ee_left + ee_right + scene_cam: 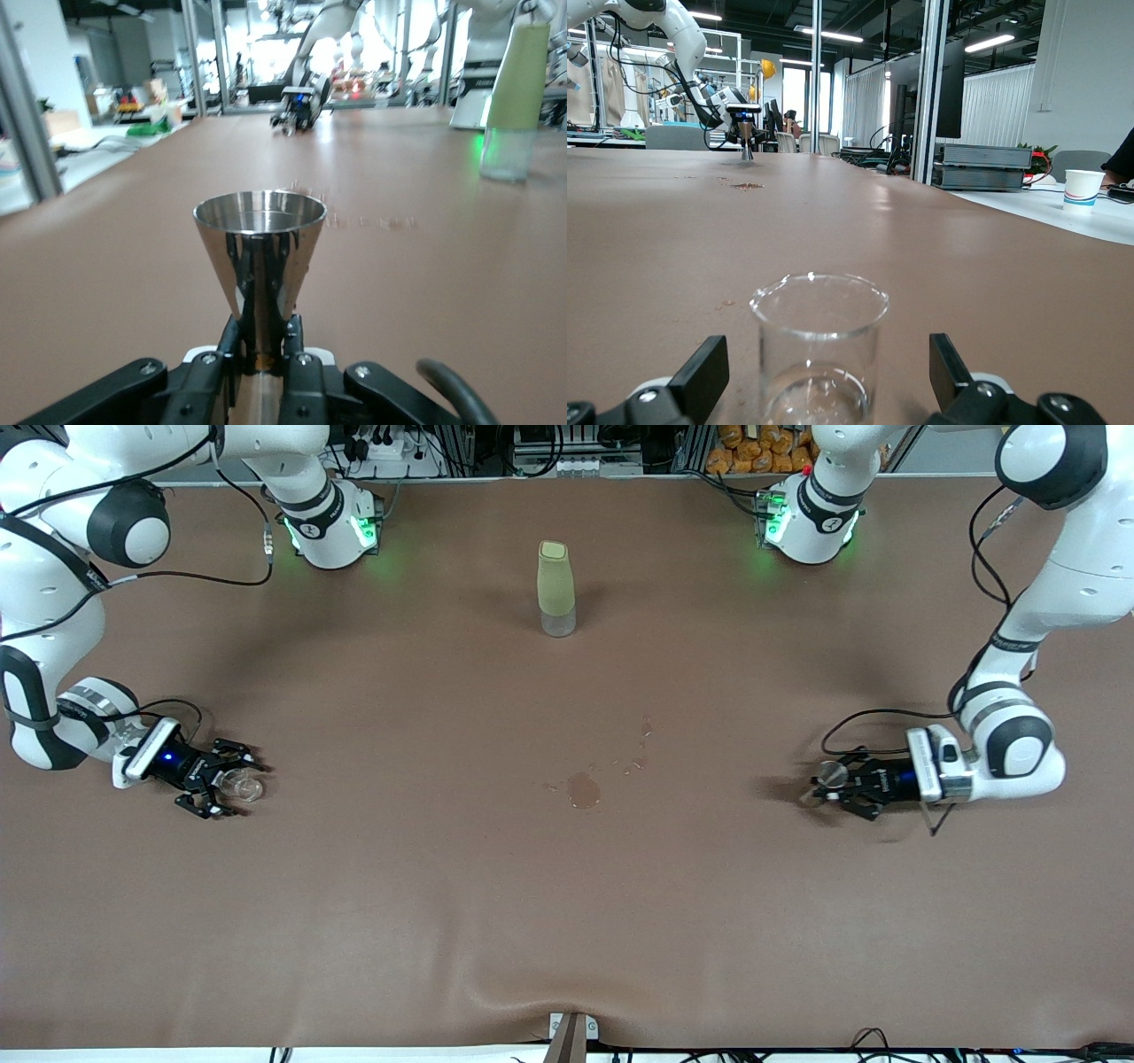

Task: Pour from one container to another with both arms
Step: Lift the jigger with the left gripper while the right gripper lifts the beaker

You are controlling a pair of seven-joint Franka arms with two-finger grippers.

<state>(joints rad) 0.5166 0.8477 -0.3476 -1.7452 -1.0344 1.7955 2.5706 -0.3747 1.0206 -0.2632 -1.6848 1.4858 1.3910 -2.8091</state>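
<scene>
Lowest of the things in the front view is a wet brown stain (583, 789) on the brown table (567, 921), just below the frame's middle, with a few small spots trailing up from it. Level with it, at the frame's lower-left side, the right tool (232, 784) lies low at the table with its fingers (700, 376) apart on either side of the glass cup (241, 785); in the right wrist view the cup (819, 350) stands upright in the gap, touching neither finger, and whether it holds any liquid cannot be told. At the same height on the frame's right side, the left tool (828, 782) is clamped on the jigger (831, 773). The left wrist view shows that jigger (260, 258) upright, gripped at its narrow waist with the upper cone open to the top of the frame. The two tools are well apart, at the two ends of the table. Higher in the front view, near the upper centre and closer to the arms' bases, a tall yellow-green bottle (556, 589) with a clear base stands upright, alone
</scene>
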